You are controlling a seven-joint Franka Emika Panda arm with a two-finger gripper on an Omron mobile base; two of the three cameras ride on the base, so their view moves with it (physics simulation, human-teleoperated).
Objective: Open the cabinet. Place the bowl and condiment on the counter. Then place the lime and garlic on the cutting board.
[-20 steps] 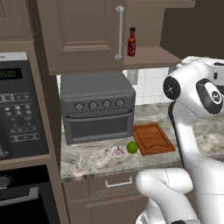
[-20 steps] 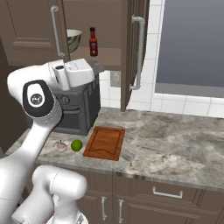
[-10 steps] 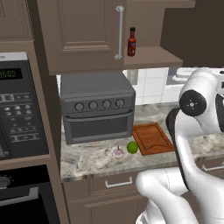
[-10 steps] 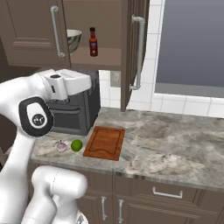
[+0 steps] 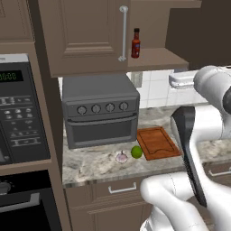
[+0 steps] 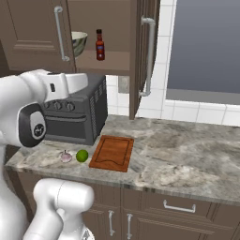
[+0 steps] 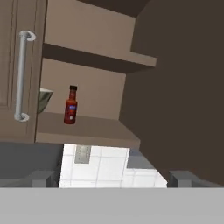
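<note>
Toaster oven (image 5: 100,109) below open cabinet (image 6: 33,35) (bowl (image 6: 78,42) half-hidden).

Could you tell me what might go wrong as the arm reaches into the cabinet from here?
The bowl sits partly behind the closed left door, so reaching it may knock the slim condiment off the shelf. The lime could roll when grasped, since it lies loose beside the garlic.

Green digits "0000" on the microwave (image 5: 20,117) display; button labels below too small to read. Label on the condiment (image 7: 71,106) illegible.
</note>
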